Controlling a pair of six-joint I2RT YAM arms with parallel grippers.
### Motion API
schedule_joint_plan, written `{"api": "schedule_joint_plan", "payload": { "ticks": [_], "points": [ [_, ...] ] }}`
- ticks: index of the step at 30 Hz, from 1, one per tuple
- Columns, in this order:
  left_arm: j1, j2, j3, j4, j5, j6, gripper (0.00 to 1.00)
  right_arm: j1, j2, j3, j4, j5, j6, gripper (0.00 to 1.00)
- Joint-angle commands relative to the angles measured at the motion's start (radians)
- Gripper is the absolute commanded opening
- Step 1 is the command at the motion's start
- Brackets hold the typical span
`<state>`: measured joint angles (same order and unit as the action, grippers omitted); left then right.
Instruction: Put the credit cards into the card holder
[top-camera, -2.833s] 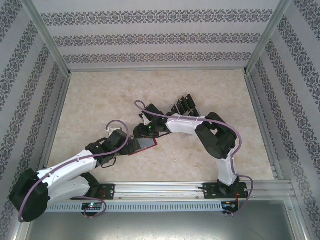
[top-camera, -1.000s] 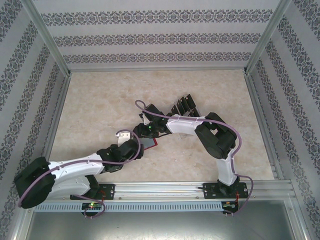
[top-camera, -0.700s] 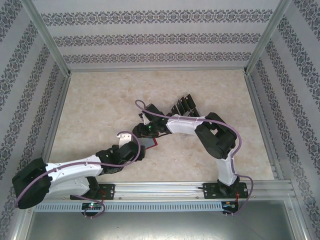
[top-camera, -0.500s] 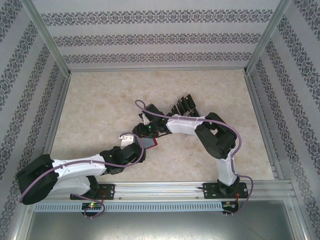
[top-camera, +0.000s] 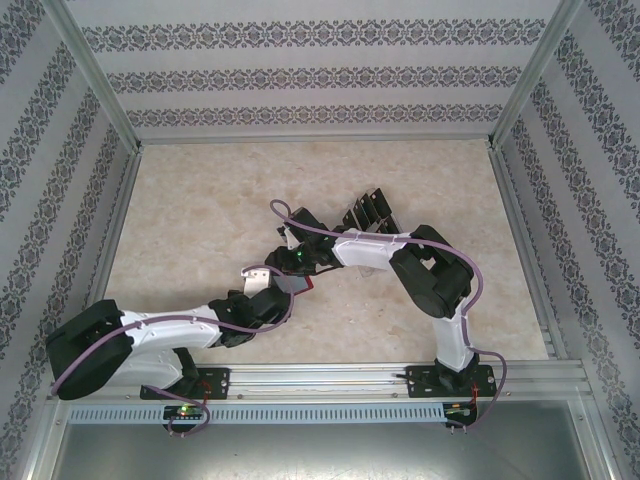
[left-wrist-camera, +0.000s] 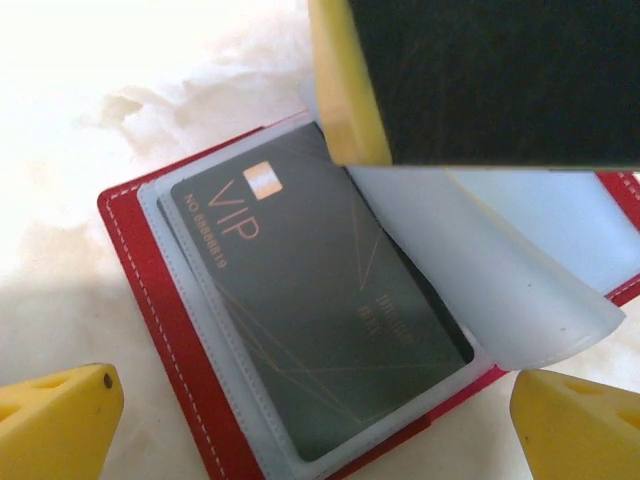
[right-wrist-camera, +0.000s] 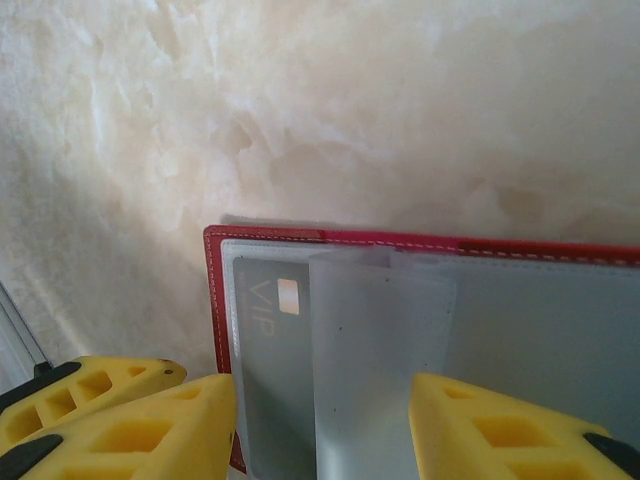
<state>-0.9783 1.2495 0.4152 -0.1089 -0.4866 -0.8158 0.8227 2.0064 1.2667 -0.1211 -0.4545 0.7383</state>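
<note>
Red leather lies spread open on the pale marbled table (top-camera: 200, 220). The card holder (left-wrist-camera: 145, 300) sits just ahead of the left gripper (left-wrist-camera: 310, 405), in the gap between its yellow fingers (left-wrist-camera: 60, 420), which stand as wide apart as they go and grip nothing.

One credit card (left-wrist-camera: 320, 300), black with "VIP" printed on it, is already tucked into a clear pocket of the holder, midway between those left fingers and just beyond their tips. A dark edge shows past its far side; whether that is a second card cannot be told.

Further right, a loose translucent pocket page (left-wrist-camera: 500, 270) curls up off the holder. The right gripper (right-wrist-camera: 322, 390) reaches over it with its jaws partly parted. One of its fingers (right-wrist-camera: 480, 430) overlaps the page and the other stands clear of the page's edge, so the page looks propped open rather than pinched.

Well behind the right fingers, a row of black cards (top-camera: 368, 208) stands upright. There seem to be four or five, but they overlap too much for a sure count.

As a judgement, the task is in its early part: one card is seated, no card is in either gripper, and the standing row has yet to go in.

Count: one holder, one card clearly pocketed, several waiting, two grippers.
</note>
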Motion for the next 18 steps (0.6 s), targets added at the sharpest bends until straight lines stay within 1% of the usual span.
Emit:
{"api": "schedule_joint_plan", "payload": {
  "ticks": [1, 9, 18],
  "points": [
    [-0.014, 0.010, 0.026, 0.037, -0.078, 0.016, 1.00, 0.004, -0.005, -0.015, 0.015, -0.015, 0.011, 0.49],
    [-0.014, -0.031, 0.009, -0.042, -0.133, -0.042, 1.00, -0.003, -0.029, 0.001, 0.005, -0.014, 0.010, 0.50],
    [-0.014, -0.074, -0.006, -0.138, -0.186, -0.109, 1.00, -0.075, -0.175, -0.024, -0.013, 0.024, 0.006, 0.51]
  ]
}}
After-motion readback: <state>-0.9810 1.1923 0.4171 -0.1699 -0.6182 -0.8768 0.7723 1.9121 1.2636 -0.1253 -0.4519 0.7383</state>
